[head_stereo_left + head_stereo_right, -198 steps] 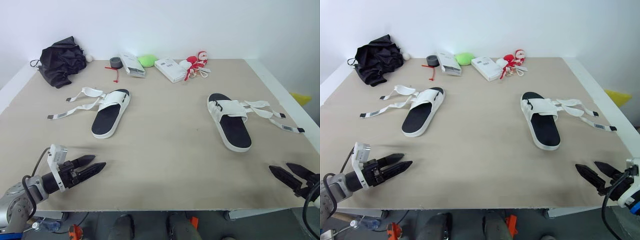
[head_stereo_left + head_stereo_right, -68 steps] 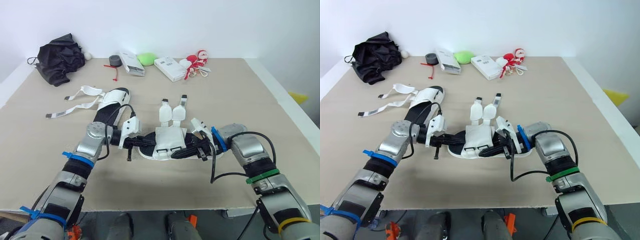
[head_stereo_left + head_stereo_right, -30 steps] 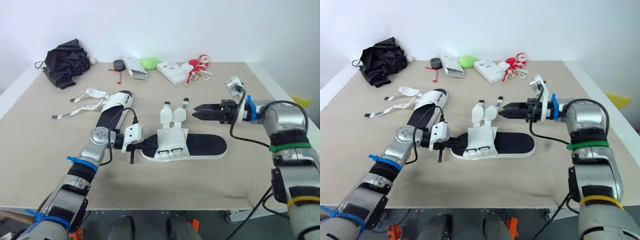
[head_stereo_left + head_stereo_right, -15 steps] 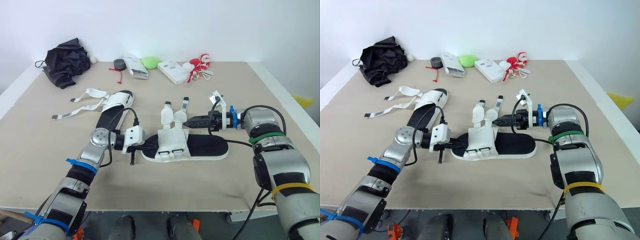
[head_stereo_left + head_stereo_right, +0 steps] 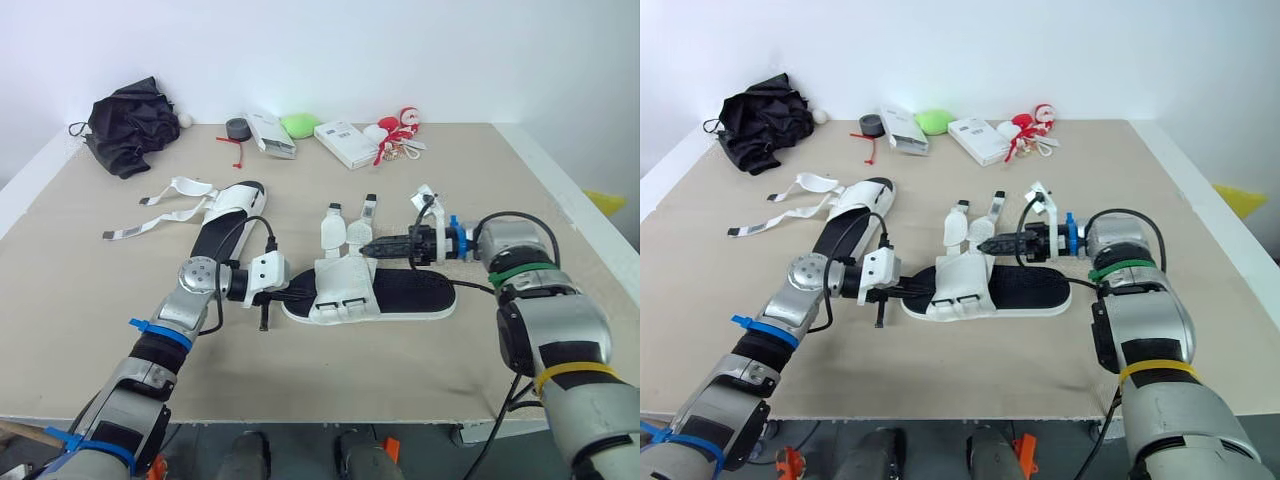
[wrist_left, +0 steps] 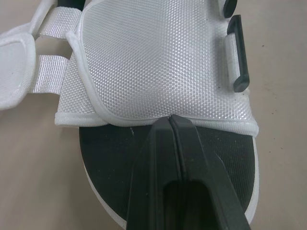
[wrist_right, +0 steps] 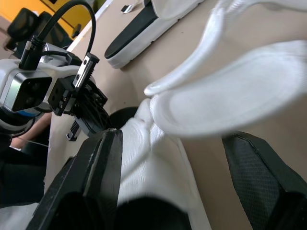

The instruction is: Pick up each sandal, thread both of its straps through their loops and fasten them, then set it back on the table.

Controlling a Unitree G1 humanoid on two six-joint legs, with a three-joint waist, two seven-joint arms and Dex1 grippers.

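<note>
- the sandal point(image 5: 400, 296) lies flat in the middle of the surface point(image 5: 330, 385). it looks light, with a stiff foam sole and a soft mesh upper point(image 6: 158, 62) that would buckle if tugged.
- its two straps point(image 5: 333, 228) are limp and lie loose; they are best taken near the tips.
- the left hand point(image 6: 171, 122) has its fingers together, tips at the upper's hem.
- the right hand point(image 5: 368, 247) is spread, with a strap pad between its fingers.
- the second sandal point(image 5: 225, 222) lies beside the left arm; the black bag point(image 5: 130, 118) and boxes point(image 5: 343, 143) are well apart. nothing blocks the loops point(image 6: 238, 52).

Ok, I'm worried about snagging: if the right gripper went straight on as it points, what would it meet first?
Probably the nearer loose strap of the middle sandal, just ahead of the right gripper's open jaws.
</note>
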